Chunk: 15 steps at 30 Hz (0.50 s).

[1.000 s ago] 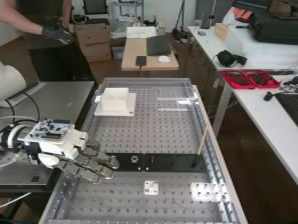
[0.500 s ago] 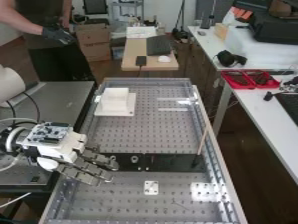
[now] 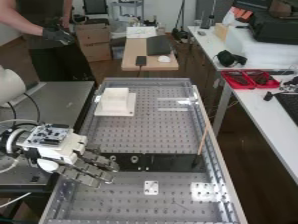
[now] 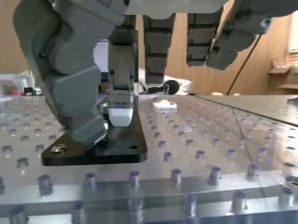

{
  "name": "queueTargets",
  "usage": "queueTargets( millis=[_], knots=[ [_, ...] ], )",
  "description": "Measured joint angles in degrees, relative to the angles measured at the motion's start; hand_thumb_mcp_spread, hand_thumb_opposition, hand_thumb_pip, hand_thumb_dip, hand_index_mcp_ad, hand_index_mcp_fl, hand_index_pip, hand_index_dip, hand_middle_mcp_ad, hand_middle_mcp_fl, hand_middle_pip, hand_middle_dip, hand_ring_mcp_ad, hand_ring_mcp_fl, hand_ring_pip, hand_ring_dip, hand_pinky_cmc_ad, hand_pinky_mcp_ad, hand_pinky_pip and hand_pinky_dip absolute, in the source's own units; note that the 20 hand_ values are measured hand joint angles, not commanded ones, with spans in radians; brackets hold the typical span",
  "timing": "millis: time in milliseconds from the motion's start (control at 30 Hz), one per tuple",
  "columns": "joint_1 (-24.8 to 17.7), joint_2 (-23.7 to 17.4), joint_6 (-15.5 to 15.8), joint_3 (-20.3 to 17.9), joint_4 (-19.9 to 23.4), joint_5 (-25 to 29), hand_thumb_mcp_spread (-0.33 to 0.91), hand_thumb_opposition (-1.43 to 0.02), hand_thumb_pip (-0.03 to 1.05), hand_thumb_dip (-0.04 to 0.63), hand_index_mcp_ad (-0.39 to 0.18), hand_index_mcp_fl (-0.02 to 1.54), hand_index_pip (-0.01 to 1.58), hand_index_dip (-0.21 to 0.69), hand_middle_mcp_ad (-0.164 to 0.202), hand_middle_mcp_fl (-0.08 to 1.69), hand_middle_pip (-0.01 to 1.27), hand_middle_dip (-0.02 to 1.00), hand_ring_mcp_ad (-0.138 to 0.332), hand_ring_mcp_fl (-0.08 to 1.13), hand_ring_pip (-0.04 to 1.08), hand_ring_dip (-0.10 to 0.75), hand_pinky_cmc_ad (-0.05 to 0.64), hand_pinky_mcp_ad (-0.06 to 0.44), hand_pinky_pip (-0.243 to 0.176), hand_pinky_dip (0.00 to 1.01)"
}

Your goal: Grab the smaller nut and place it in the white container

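One larger nut [image 3: 113, 158], one smaller nut, one flat black bar [image 3: 169, 162], one white container [image 3: 115, 100], one small white plate [image 3: 151, 188], one thin stick [image 3: 203, 140], two red trays [image 3: 239, 87], one computer mouse [image 3: 164, 59], one pair of headphones [image 3: 229, 58].

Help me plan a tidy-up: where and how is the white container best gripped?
Grip the white container probably by opposite side walls of its boxy upper part, coming from above: that part rises upright from a wider, flat base.
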<state>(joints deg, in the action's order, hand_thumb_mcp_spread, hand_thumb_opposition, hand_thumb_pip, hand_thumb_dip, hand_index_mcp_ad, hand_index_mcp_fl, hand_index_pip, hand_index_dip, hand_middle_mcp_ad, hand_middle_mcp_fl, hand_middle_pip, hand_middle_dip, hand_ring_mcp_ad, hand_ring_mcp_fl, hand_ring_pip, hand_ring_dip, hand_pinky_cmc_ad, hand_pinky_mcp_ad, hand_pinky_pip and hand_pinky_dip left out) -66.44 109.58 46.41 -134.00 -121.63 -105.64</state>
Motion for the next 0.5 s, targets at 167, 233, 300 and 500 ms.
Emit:
queueTargets(
  millis=[167, 233, 300, 500],
  knots=[
    [-0.2, 0.2, -0.1, -0.3, 1.2, 0.2, 0.48, -0.82, 0.61, 0.206, -0.11, 0.22, 1.46, 0.106, 0.019, 0.24, 0.12, 0.19, 0.176, 0.05, 0.09, 0.052, 0.279, 0.147, -0.012, 0.2],
    [-0.3, 0.3, 0.1, -0.4, 1.4, 0.2, 0.48, -0.82, 0.61, 0.206, -0.11, 0.22, 1.47, 0.106, 0.016, 0.24, 0.12, 0.19, 0.176, 0.05, 0.09, 0.052, 0.279, 0.15, -0.012, 0.2],
    [-0.4, 0.4, 0.2, -0.5, 1.5, 0.3, 0.48, -0.82, 0.61, 0.206, -0.11, 0.22, 1.48, 0.106, 0.014, 0.24, 0.12, 0.19, 0.173, 0.05, 0.09, 0.052, 0.278, 0.147, -0.012, 0.2],
    [-0.5, 0.5, 0.6, -0.4, 1.2, 0.0, 0.48, -0.8, 0.63, 0.215, -0.112, 0.26, 1.51, 0.115, 0.017, 0.24, 0.12, 0.19, 0.171, 0.06, 0.1, 0.052, 0.29, 0.147, -0.012, 0.19]
  ],
)
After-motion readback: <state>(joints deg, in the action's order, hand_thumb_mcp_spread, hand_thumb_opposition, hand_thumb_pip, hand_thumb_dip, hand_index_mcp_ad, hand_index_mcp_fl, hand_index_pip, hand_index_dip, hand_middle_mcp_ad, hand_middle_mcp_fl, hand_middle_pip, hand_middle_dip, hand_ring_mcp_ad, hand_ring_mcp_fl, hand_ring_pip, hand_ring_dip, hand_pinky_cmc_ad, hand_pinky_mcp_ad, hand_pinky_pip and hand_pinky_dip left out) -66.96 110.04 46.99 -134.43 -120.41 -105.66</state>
